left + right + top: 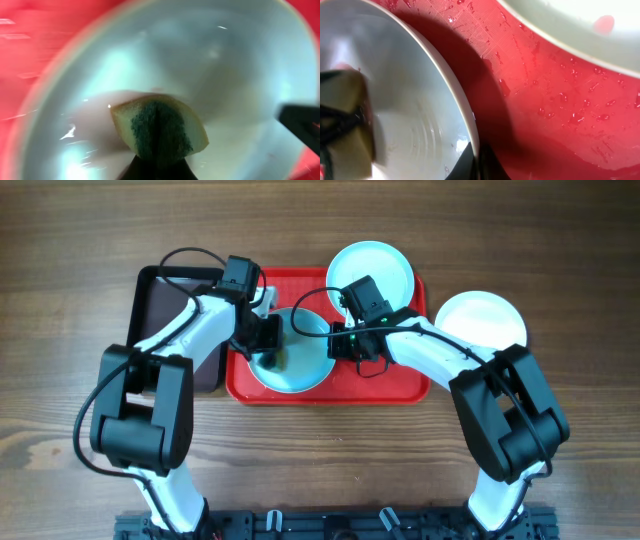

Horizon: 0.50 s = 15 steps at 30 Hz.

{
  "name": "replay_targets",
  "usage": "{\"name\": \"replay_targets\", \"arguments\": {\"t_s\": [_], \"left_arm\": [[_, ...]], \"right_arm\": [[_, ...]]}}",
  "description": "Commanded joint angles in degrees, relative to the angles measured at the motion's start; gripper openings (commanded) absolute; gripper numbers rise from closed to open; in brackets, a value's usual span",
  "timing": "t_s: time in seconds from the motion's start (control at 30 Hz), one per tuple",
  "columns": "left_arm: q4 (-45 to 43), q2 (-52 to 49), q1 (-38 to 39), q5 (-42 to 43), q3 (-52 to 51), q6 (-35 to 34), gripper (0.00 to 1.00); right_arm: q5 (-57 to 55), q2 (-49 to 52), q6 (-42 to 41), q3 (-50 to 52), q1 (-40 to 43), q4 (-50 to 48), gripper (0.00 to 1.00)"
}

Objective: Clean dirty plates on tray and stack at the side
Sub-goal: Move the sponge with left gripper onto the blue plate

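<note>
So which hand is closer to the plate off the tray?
Right. The right gripper is over the tray's middle, toward the white plate; the left gripper, holding a sponge, is farther off.

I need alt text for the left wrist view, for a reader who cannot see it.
A yellow sponge with a green scouring face, held in the left gripper, presses on the inside of a pale turquoise plate on the red tray.

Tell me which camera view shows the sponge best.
Left wrist: the sponge sits centre frame, yellow with a green face, against the turquoise plate. Right wrist catches only a blurred part at its left edge; overhead barely shows it.
</note>
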State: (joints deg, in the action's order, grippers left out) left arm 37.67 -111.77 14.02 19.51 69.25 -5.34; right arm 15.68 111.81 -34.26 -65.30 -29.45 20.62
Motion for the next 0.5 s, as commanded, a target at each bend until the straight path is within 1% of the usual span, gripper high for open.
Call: {"name": "replay_targets", "arguments": {"t_s": [0.0, 0.1, 0.17, 0.3, 0.37, 0.47], "left_arm": [[0.0, -3.7, 3.8, 9.2, -0.8, 5.0, 0.04], [0.0, -3.9, 5.4, 8.9, -0.8, 4.9, 0.04], [-0.2, -3.9, 6.1, 6.8, -0.8, 4.4, 0.04], [-3.0, -3.9, 5.8, -5.6, -0.8, -5.2, 0.04], [-5.5, -3.9, 5.4, -11.5, -0.8, -8.0, 0.04], [-10.7, -3.9, 5.1, -17.7, -0.8, -8.9, 0.04]], "right_arm": [[0.7, 1.7, -0.2, 0.1, -0.2, 0.6, 0.04], [0.7, 1.7, -0.2, 0.1, -0.2, 0.6, 0.04], [0.7, 1.7, -0.2, 0.1, -0.2, 0.6, 0.04], [0.7, 1.7, -0.2, 0.1, -0.2, 0.7, 0.04], [0.7, 1.7, -0.2, 0.1, -0.2, 0.7, 0.04], [0.7, 1.7, -0.2, 0.1, -0.2, 0.7, 0.04]]}}
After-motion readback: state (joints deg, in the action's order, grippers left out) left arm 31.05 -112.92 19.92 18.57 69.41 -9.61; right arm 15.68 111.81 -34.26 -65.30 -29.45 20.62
